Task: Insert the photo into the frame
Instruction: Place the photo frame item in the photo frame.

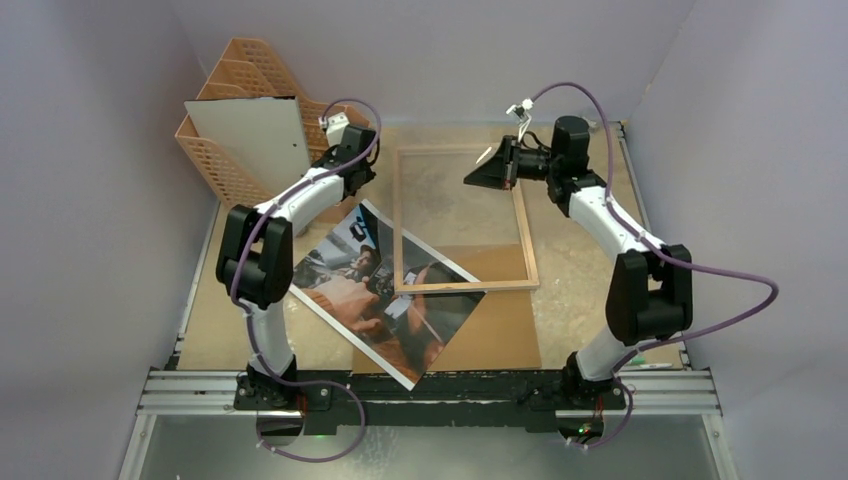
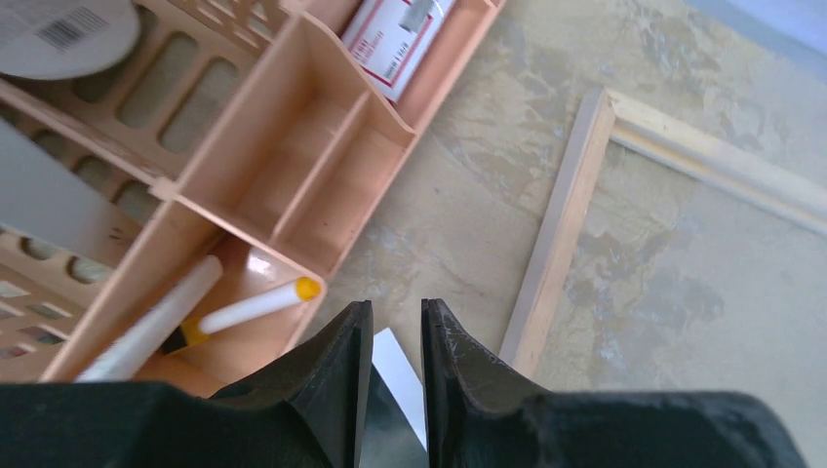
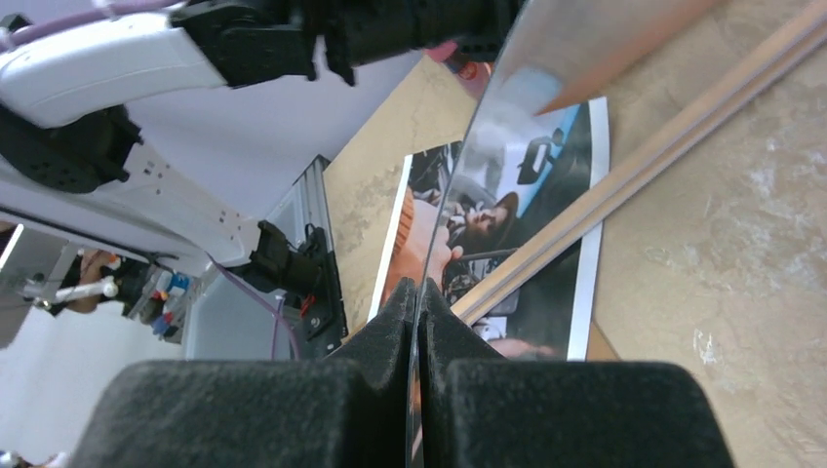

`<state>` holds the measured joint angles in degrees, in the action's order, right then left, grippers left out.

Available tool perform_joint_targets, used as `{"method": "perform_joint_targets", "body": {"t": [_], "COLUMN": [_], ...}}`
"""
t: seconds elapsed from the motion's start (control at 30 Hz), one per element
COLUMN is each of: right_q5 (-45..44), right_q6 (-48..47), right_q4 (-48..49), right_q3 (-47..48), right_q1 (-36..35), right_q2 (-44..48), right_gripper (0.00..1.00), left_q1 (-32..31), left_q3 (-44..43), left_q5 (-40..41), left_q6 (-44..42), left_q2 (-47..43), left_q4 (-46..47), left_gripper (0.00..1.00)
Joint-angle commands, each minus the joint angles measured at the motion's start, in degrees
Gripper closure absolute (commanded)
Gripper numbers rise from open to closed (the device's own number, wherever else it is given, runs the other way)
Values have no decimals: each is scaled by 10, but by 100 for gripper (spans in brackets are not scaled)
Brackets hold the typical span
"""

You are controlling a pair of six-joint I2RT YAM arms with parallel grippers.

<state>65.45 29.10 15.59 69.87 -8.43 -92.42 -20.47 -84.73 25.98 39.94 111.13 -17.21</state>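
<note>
My right hand point(image 3: 419, 288) pinched the clear pane point(image 3: 575, 39) by its edge, tilted above the frame point(image 1: 510, 284). My left hand point(image 2: 397, 307) hovered, narrowly parted, above the photo point(image 1: 370, 290) at its far corner, beside the peach file organiser point(image 2: 293, 166).

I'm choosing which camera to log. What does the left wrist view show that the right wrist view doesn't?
Left wrist only: the peach organiser holding a pen, and the left gripper, jaws apart. Right wrist only: the right gripper shut on the clear pane, and the person pictured on the photo. Both: the photo and the frame.
</note>
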Motion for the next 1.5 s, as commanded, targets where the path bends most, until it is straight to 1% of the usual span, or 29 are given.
{"method": "perform_joint_targets", "body": {"t": [0.0, 0.13, 0.23, 0.3, 0.37, 0.47, 0.7, 1.1, 1.37, 1.47], "right_q5": [-50, -105, -139, -154, -167, -189, -203, -212, -205, -202], "right_q6": [21, 24, 23, 19, 20, 11, -38, -74, -79, -83], "right_q4": [-52, -126, -149, -163, -169, -186, -235, -272, -268, -266], "right_q3": [9, 16, 7, 5, -1, -7, -11, -8, -10, -9], "right_q1": [7, 17, 26, 35, 42, 49, 68, 80, 80, 80], "right_q2": [-58, -134, -155, -167, -173, -179, -191, -191, -194, -195], "right_gripper": [100, 100, 100, 100, 100, 100, 100, 100, 100, 100], "left_q1": [6, 7, 7, 7, 7, 7, 7, 12, 17, 17], "left_q3": [-11, -5, 7, 16, 21, 20, 0, -51, -41, -42], "left_q5": [54, 34, -24, -65, -90, -107, -155, -250, -239, -247], "left_q6": [17, 21, 3, 0, -2, -1, -17, -30, -22, -25], "left_q2": [-30, -27, -25, -23, -18, -8, 29, 91, 83, 85], "left_q4": [-18, -20, 11, 28, 37, 37, 26, 23, 36, 39], "left_gripper": [73, 73, 68, 63, 59, 55, 47, 50, 55, 56]}}
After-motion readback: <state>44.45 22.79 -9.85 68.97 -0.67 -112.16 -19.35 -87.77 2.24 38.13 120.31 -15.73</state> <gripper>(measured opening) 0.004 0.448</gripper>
